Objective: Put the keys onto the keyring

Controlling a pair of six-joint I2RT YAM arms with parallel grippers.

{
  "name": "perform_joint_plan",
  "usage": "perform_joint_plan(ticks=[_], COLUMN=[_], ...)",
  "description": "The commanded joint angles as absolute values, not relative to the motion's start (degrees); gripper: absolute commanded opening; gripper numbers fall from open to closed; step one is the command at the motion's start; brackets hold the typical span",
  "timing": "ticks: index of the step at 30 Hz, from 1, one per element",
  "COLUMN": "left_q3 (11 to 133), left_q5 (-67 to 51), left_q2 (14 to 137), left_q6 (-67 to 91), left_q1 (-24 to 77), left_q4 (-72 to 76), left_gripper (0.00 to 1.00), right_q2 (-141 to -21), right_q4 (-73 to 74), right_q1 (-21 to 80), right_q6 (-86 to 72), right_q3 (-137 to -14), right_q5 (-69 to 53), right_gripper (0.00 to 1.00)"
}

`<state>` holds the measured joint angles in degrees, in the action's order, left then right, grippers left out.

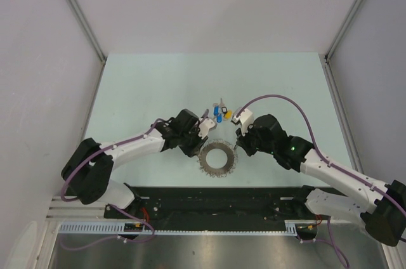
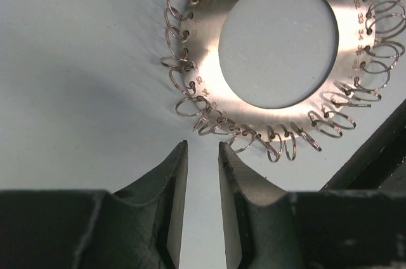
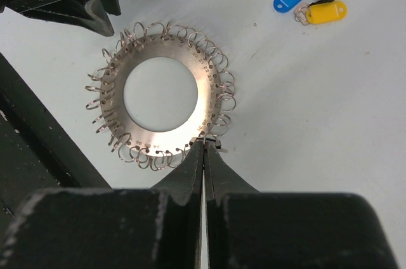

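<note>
Holds the clenched right claw (image 3: 204, 147) above the rim of the keyring (image 1: 217, 158); hangs the left claw (image 2: 203, 155) released and empty at the ring's left edge; leaves the keys (image 1: 221, 114) loose just beyond, far side.

Free passage over bare table (image 1: 139, 91) far beyond the keyring (image 1: 217, 159). Blocked at its right rim by right gripper (image 3: 204, 143), at its upper-left rim by left gripper (image 2: 203, 145). Just beyond: keys (image 1: 222, 113), wedged between both arms.
</note>
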<state>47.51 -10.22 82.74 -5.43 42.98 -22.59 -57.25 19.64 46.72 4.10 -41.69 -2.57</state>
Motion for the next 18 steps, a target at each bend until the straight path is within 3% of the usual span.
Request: perform_joint_plan(ticks=[1,12,18], left_q3=[47.99,43.42,42.98], left_q5=[-14.06,-16.88,-12.31], left_q2=[82.09,78.14,71.29], left_q6=[-9.93,-2.91,-0.35], left_q1=[42.8,43.42,42.02], left_q4=[-23.82,-21.36,-21.18], left_gripper=[0.3,0.32,0.36], right_q2=[-56.07,-56.42,-56.43], right_q4=[18.63,18.98,21.7], right_q1=[46.93,46.85,43.07], right_q6=[3.87,2.03,-5.26], right_q3=[-41.75,-41.75,-41.84], right_q5=[-1.84,0.0,2.2], right_gripper=[0.0,0.0,0.0])
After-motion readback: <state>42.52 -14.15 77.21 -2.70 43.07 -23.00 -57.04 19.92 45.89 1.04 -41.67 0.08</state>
